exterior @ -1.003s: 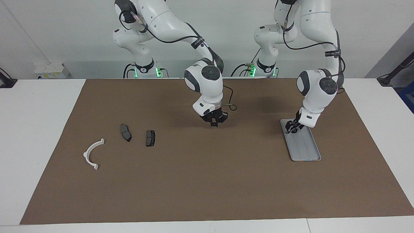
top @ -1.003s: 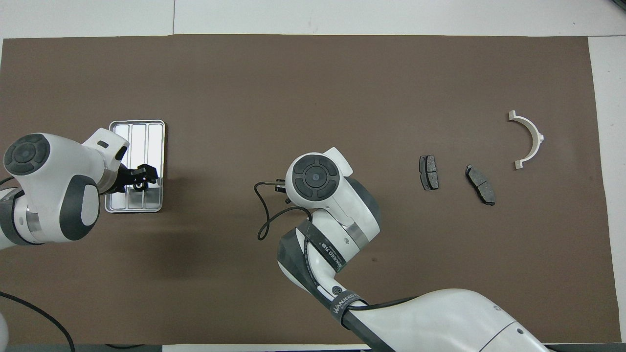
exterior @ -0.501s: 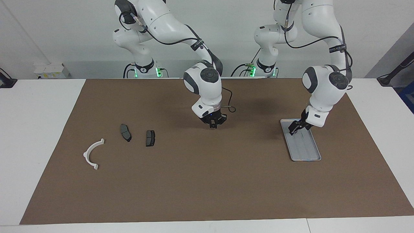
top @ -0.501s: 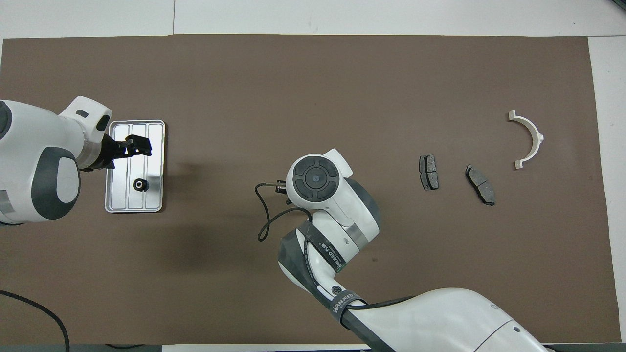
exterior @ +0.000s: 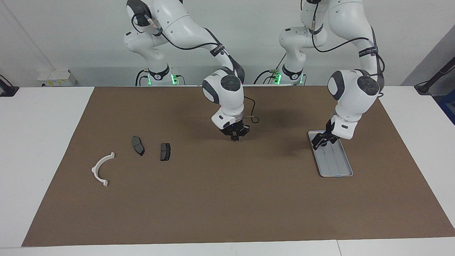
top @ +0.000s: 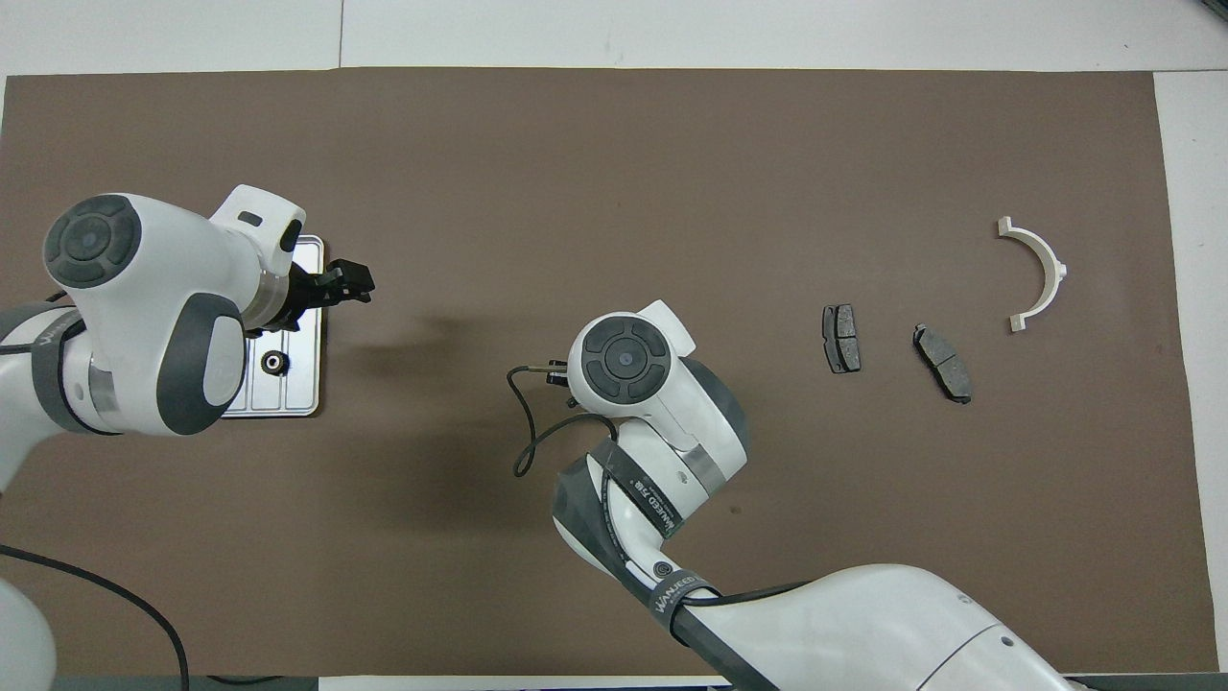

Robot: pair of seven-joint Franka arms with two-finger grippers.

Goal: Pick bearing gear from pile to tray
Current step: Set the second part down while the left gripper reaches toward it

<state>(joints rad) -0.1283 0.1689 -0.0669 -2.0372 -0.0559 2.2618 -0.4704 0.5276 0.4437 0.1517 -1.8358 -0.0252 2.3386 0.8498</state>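
The bearing gear (top: 275,362), a small black ring, lies in the silver tray (top: 299,407) toward the left arm's end of the table. My left gripper (top: 343,282) hangs open and empty above the tray's edge that faces the middle of the table. In the facing view this left gripper (exterior: 319,140) covers the tray's (exterior: 336,167) corner nearest the robots, so the gear is hidden there. My right gripper (exterior: 234,137) is partly closed, low over the mat's middle. The pile holds two dark brake pads (exterior: 138,145) (exterior: 165,152) and a white curved bracket (exterior: 102,168).
A brown mat (exterior: 227,199) covers most of the white table. The pads (top: 841,338) (top: 943,362) and the bracket (top: 1038,274) lie toward the right arm's end. The right arm's wrist (top: 624,357) hides its own gripper from overhead.
The left gripper opened and left the gear in the tray, then rose and swung off it toward the table's middle. The right arm barely moved.
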